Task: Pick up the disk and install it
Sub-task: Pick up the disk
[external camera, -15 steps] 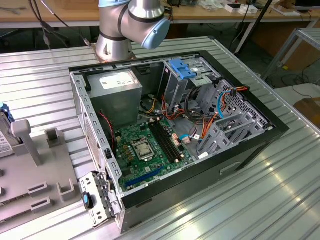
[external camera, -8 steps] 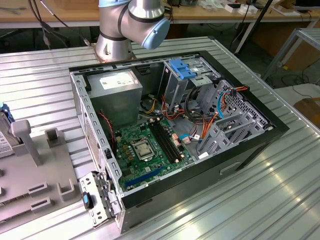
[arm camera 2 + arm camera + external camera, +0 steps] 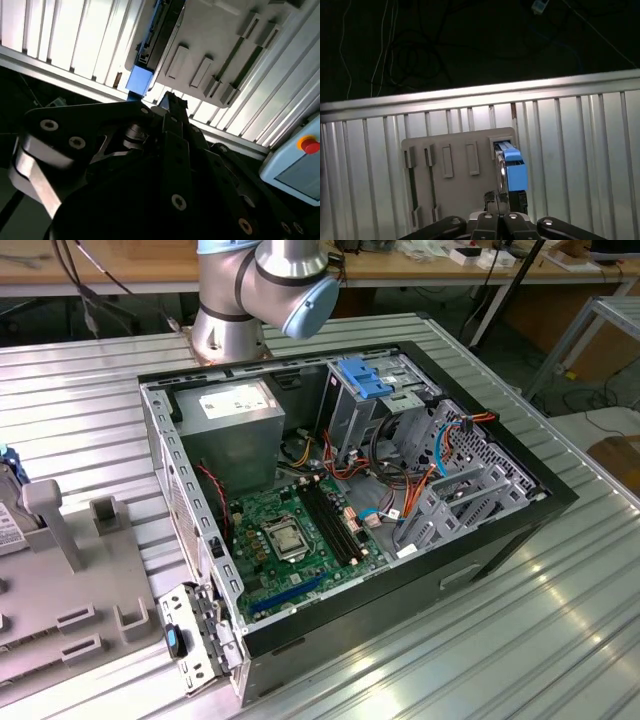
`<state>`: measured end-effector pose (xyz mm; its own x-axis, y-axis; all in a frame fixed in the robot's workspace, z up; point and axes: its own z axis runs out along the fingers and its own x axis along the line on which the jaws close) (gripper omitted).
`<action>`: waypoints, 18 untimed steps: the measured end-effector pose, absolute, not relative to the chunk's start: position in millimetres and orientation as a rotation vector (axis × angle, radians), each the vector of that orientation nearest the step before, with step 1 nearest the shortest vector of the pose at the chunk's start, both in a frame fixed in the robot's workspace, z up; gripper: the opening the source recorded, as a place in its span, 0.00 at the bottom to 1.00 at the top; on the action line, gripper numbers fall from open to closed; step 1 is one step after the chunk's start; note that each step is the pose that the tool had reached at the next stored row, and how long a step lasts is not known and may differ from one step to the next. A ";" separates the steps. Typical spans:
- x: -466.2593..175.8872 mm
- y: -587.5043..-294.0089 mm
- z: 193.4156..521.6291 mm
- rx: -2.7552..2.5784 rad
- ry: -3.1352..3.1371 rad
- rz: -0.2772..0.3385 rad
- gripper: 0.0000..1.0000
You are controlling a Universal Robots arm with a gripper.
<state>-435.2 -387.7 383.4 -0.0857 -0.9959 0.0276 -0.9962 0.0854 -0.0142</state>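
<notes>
My gripper (image 3: 496, 201) hangs just beside the disk (image 3: 515, 169), which stands on edge in a slot of the grey holder plate (image 3: 457, 195) in the first wrist view. My jaws are clenched, with nothing between them. By my judgement nothing is lifted yet, so pickup and installing both remain. The open computer case (image 3: 420, 600) sits on the ribbed aluminium table (image 3: 560, 640). Wooden benches (image 3: 150, 265) stand behind.
</notes>
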 end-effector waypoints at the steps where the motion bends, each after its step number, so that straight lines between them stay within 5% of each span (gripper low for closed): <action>1: -435.2 -387.6 383.2 2.137 -2.287 0.046 0.11; 12: -438.4 -368.5 367.4 2.222 -2.197 0.072 0.66; 18: -442.9 -368.5 351.0 2.232 -2.188 0.072 0.66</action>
